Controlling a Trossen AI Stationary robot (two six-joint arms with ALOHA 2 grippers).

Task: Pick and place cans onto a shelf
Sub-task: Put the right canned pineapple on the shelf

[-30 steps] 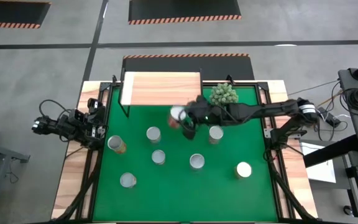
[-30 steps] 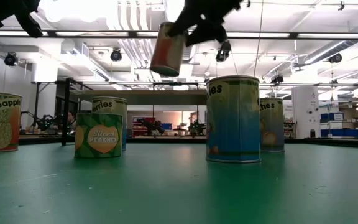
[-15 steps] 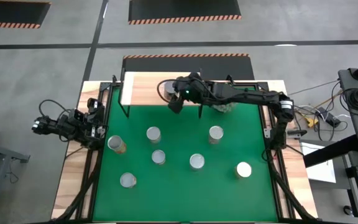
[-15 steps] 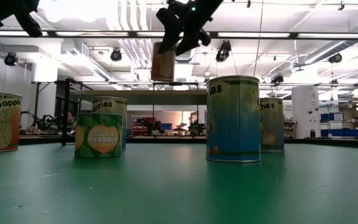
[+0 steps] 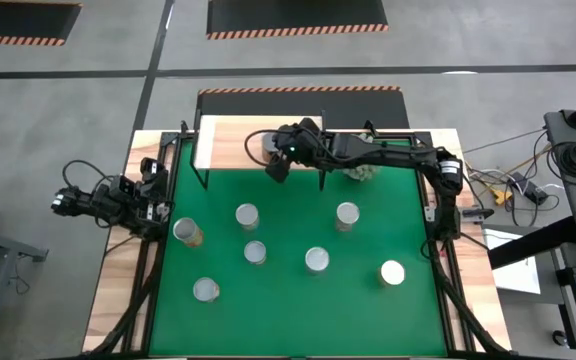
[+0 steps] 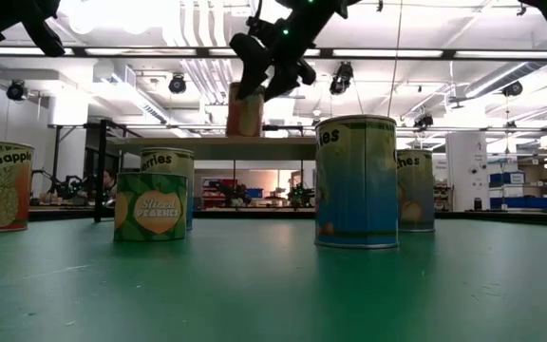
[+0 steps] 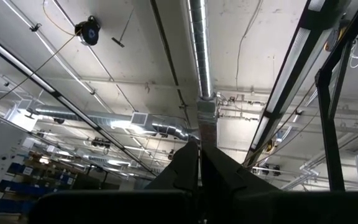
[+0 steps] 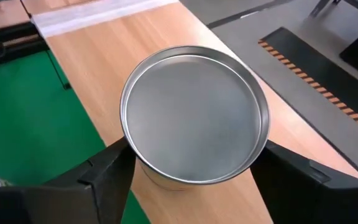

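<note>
Your right pincer [image 8: 188,177] straddles the upright can [image 8: 194,121] standing on the shelf [image 8: 135,37], fingers [image 8: 104,180] parting, with straight up the clear exit.

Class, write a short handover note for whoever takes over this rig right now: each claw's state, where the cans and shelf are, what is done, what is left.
Right claw: over the shelf, fingers flanking one can that stands on the board; whether it has let go is unclear.
Left claw: shut, empty, parked off the table's left edge.
Done: one can on the shelf.
Left: seven cans on the green mat; confirm release, retract, then fetch the next.
</note>
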